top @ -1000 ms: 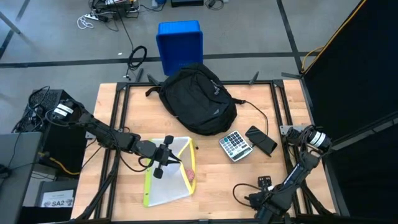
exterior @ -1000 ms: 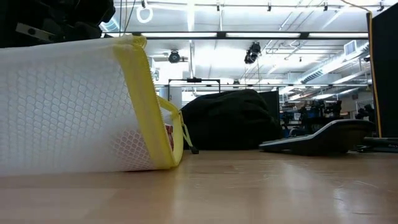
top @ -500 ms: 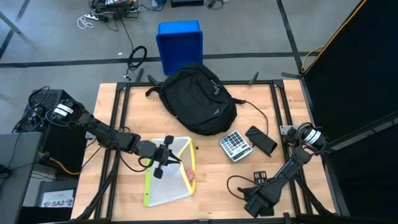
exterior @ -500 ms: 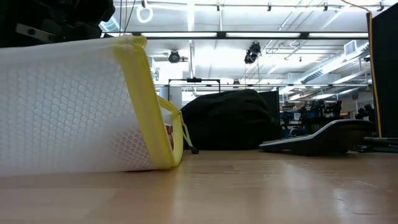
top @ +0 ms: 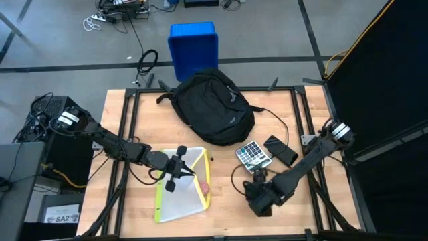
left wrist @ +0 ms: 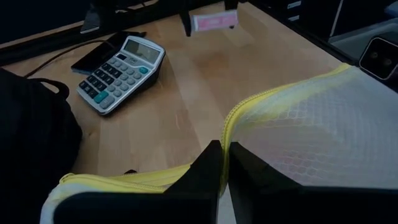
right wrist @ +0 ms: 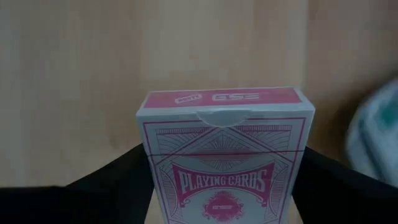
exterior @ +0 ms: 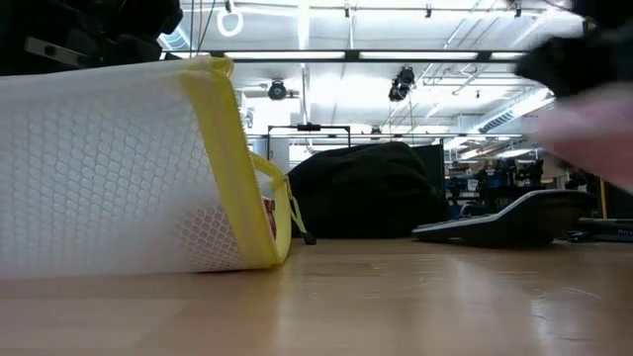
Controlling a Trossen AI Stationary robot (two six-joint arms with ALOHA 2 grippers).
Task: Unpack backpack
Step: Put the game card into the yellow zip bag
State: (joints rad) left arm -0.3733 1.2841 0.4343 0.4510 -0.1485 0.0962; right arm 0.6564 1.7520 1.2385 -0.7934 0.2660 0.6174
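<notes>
The right gripper, clamped on a card box, has swung in from the table's near right corner to just in front of the calculator, so another item seems bound for the mesh pouch. The left gripper stays pinched shut on the mesh pouch. The backpack lies at the far middle.

We are looking at a robotics lab or industrial workshop. A wooden worktable on a black metal frame stands on a grey concrete floor marked with dark lines. Loose cables lie on that floor beside a blue plastic bin. A black curtain closes off one side. From table height we see long fluorescent ceiling lights, exposed overhead rails, and equipment racks far behind.
</notes>
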